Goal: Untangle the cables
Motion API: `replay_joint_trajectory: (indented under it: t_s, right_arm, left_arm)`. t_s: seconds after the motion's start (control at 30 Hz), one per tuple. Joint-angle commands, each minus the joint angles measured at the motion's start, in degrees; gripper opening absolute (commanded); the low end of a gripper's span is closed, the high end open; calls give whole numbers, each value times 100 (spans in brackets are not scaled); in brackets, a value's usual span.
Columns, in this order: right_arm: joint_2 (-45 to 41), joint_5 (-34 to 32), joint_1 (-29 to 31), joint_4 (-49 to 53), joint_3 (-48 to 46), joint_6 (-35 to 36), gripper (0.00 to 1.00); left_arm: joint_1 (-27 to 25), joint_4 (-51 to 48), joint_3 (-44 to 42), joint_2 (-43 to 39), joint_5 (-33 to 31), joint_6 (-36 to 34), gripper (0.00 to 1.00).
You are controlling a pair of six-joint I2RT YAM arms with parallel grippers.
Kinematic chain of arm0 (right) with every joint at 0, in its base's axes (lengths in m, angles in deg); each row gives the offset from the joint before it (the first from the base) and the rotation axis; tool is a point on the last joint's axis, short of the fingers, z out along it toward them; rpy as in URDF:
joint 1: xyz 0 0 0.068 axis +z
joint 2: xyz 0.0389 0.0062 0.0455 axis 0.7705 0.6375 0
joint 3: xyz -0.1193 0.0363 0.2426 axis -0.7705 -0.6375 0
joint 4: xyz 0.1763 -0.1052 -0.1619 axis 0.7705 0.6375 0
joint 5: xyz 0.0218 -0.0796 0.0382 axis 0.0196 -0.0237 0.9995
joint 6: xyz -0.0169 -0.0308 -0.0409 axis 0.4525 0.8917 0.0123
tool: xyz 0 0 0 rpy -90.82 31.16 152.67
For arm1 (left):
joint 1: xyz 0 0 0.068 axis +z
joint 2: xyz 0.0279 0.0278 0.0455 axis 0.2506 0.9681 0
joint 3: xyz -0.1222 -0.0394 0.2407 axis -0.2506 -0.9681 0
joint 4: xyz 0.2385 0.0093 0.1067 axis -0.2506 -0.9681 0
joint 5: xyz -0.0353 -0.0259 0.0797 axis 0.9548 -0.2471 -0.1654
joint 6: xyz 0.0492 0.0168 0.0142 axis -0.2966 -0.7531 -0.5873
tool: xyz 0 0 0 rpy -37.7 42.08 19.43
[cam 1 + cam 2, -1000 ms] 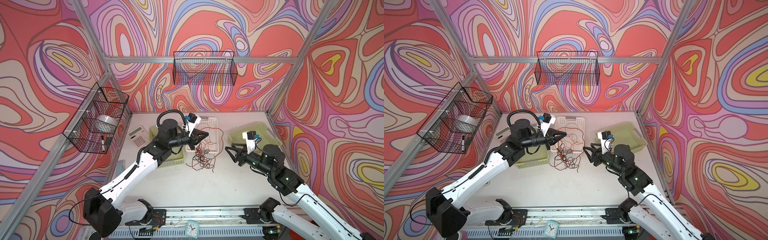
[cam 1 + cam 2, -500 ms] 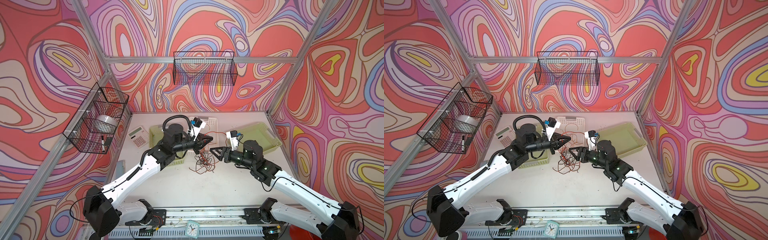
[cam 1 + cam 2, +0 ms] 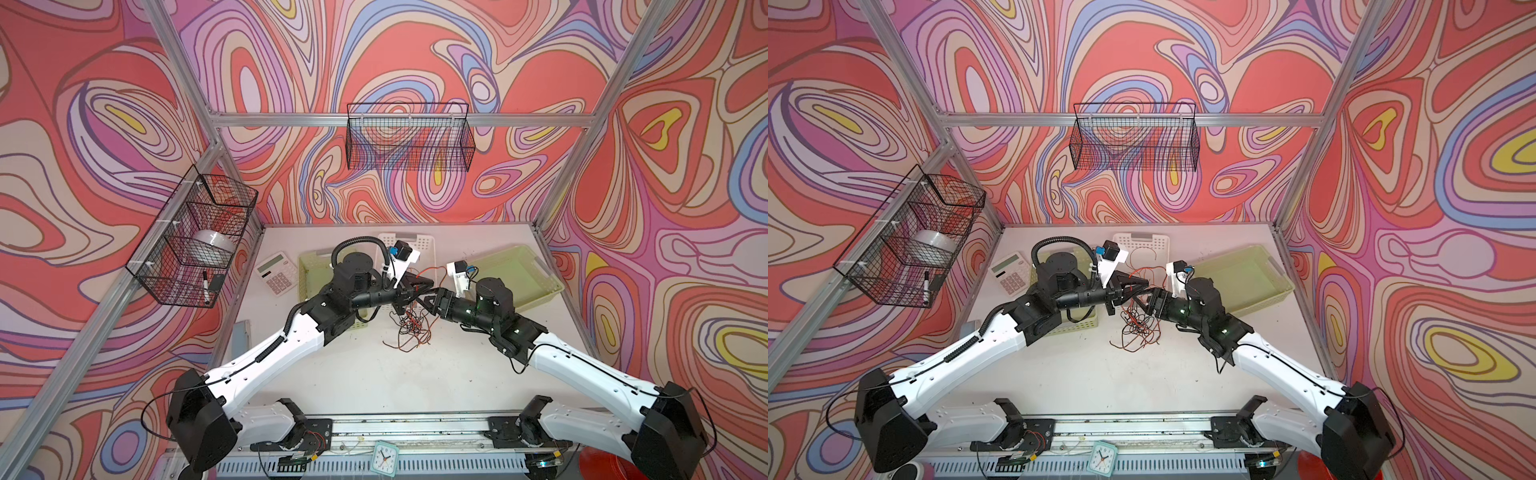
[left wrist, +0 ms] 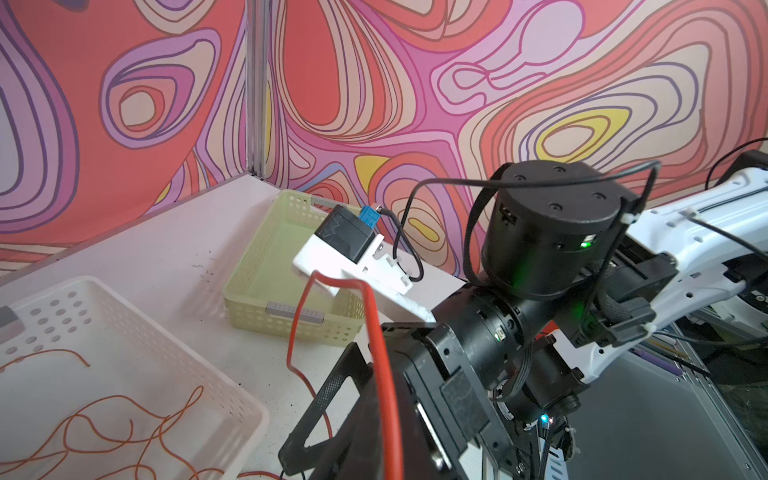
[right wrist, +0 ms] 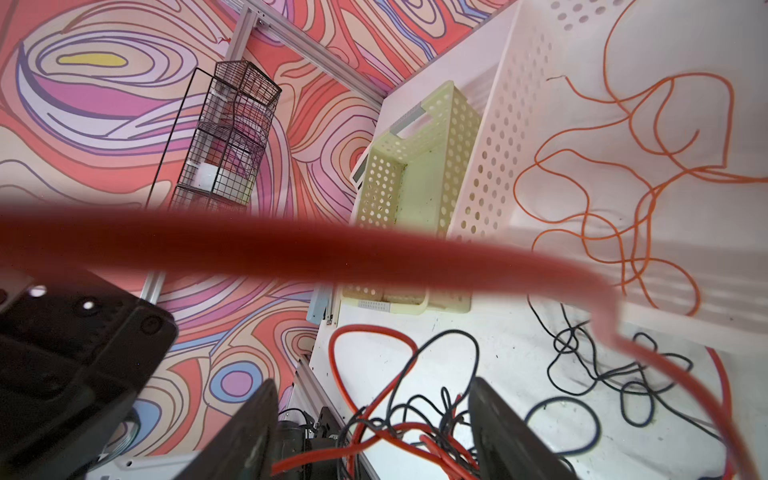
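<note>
The right arm had swung in from the side toward the middle since a second before, and its jaws had spread wider on the way. The left arm had slid a little to the right. At the left of the table lay a calculator (image 3: 276,274), with a pale green basket (image 3: 311,270) just beside it, partly under the left arm. The left gripper (image 3: 424,286) was up above the table with its jaws pressed together, pinching a red cable (image 4: 381,374) that rose in a loop past its wrist camera. Thin strands hung down from there to the cables (image 3: 409,332), a messy heap of red, brown and black wires on the white table (image 3: 374,374) near the middle. Behind the heap sat a white basket (image 3: 426,245) with loose orange cables (image 5: 631,174) lying inside it. The right gripper (image 5: 372,384) was just beside the left one, almost tip to tip. Its jaws were spread apart with nothing pinched, and the heap showed through the gap. I could not tell if it touched the red cable. Farther right lay a green tray (image 3: 528,274), apart from the wires.
</note>
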Motion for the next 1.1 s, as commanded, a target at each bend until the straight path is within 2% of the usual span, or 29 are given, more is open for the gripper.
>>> replay_joint_trajectory:
  t_s: [0.0,0.23,0.5,0.73,1.0,1.07]
  right_arm:
    - [106,280,36,52,-7,-99,73]
    - [204,992,36,490,16,24,68]
    - [592,1572,114,44,56,-26,72]
    - [550,1724,115,26,-86,-81,62]
    - [669,1651,115,-167,-361,-144,20]
    - [688,1517,119,-6,-421,-85,3]
  left_arm:
    - [-49,279,2,28,-42,17,0]
    - [-54,239,83,36,-201,-243,0]
    - [-54,833,-30,238,386,78,0]
    - [-54,429,82,248,366,-295,0]
    - [-54,310,162,287,294,-334,0]
    - [-54,316,216,301,367,-284,0]
